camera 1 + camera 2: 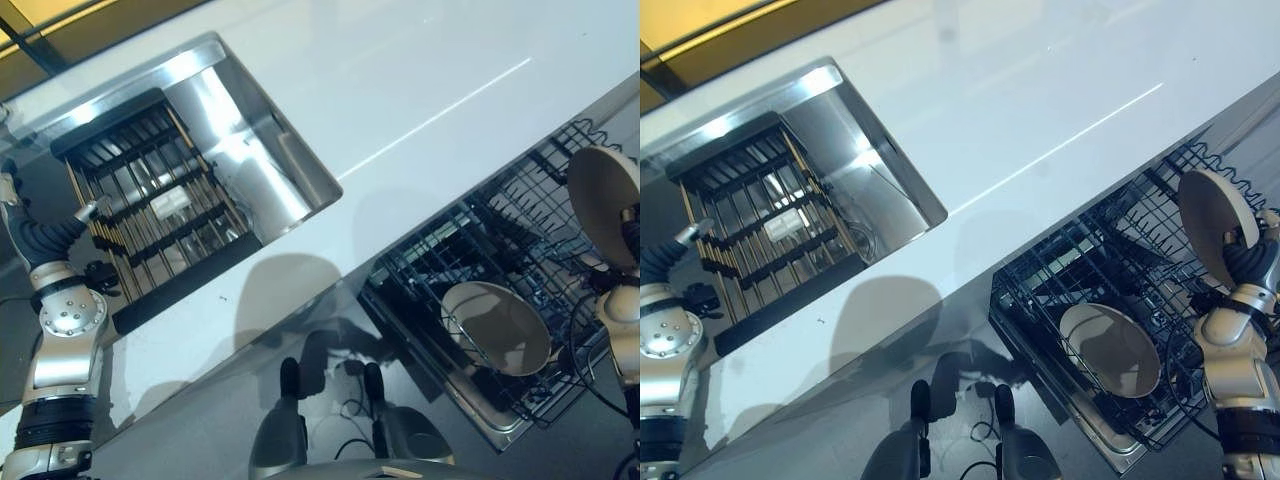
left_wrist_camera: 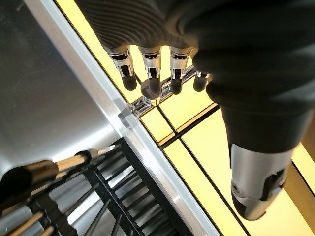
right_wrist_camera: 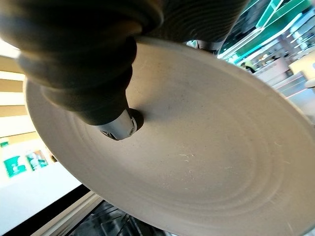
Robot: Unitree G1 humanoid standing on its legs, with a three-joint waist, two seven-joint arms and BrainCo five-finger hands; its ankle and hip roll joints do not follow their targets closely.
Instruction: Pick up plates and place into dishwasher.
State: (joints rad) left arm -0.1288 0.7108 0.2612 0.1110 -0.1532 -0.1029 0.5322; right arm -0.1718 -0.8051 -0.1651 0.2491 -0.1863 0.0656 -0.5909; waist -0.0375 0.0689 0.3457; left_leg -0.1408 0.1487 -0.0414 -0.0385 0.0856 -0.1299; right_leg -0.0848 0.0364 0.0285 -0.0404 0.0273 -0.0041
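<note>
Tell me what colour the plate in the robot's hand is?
Beige plate, clearest in the right wrist view.

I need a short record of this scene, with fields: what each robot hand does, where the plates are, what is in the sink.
right robot hand: shut on a round beige plate, held above the black wire dishwasher rack
left robot hand: open, holds nothing, by the steel sink
second beige plate: standing tilted in the rack
sink content: black slatted drying rack

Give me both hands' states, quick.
Left hand: open, fingers relaxed, holding nothing.
Right hand: shut on a beige plate.
</note>
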